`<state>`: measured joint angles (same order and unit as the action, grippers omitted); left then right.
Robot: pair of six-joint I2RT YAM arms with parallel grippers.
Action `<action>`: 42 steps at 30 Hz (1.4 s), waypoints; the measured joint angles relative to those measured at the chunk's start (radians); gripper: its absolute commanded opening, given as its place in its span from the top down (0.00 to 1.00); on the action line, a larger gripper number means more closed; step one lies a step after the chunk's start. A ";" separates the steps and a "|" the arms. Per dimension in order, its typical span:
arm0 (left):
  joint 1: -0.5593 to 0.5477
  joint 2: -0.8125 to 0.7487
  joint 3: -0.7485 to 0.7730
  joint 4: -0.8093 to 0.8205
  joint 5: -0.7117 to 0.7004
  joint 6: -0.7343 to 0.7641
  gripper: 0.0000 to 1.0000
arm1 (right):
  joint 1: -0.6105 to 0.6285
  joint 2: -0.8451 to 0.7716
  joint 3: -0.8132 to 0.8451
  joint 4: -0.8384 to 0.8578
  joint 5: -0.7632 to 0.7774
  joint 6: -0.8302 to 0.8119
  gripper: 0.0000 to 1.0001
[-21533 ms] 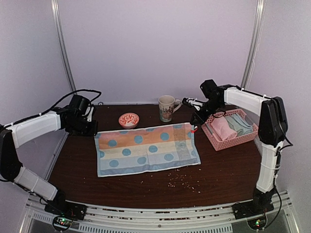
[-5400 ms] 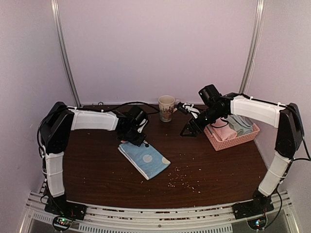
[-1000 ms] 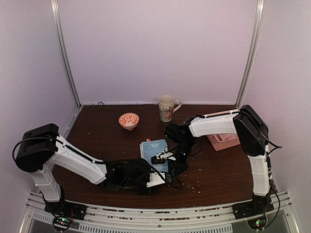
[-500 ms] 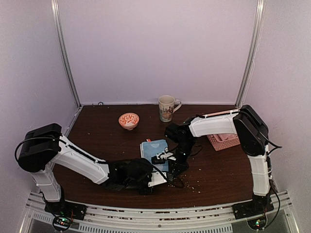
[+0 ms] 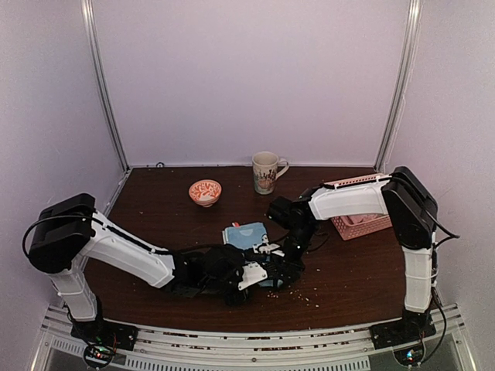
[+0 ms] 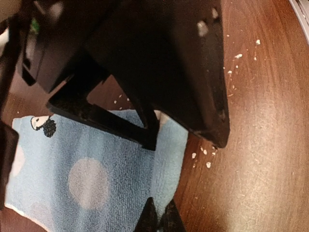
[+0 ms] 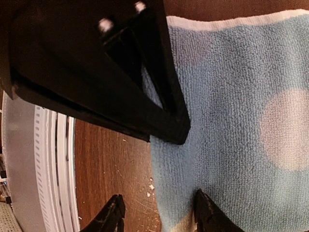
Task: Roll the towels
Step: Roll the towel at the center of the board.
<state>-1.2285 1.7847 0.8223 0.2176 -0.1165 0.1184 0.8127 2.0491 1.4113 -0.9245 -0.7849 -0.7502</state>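
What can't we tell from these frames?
- Left wrist view: whether the shut left gripper actually pinches the blue towel; only its tips show above the bottom edge.
- Top view: the towel's near edge, hidden under the right gripper.
- Top view: the pink basket contents, covered by the right arm.

The towel (image 5: 246, 233) is laid mid-way on the desk (image 5: 147, 220), with the bowl (image 5: 205, 191) and mug (image 5: 265, 171) set behind it. The basket (image 5: 357, 225) is placed to its right, the bowl left of the mug.
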 measured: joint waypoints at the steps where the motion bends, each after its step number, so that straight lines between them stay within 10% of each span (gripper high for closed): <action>1: 0.004 0.000 0.001 -0.002 0.005 -0.010 1.00 | 0.000 0.000 -0.010 0.015 -0.001 0.017 0.54; 13: 0.022 0.000 0.003 -0.011 0.050 -0.059 0.98 | 0.008 -0.001 -0.042 0.110 0.015 0.104 0.92; 42: 0.171 -0.019 -0.074 0.025 0.427 -0.188 0.98 | -0.047 0.266 0.218 -0.245 -0.229 -0.089 0.94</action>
<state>-1.0576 1.7653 0.7479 0.2424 0.3107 -0.0700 0.7658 2.3150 1.6291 -1.1698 -1.0138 -0.8394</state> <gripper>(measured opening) 0.021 0.065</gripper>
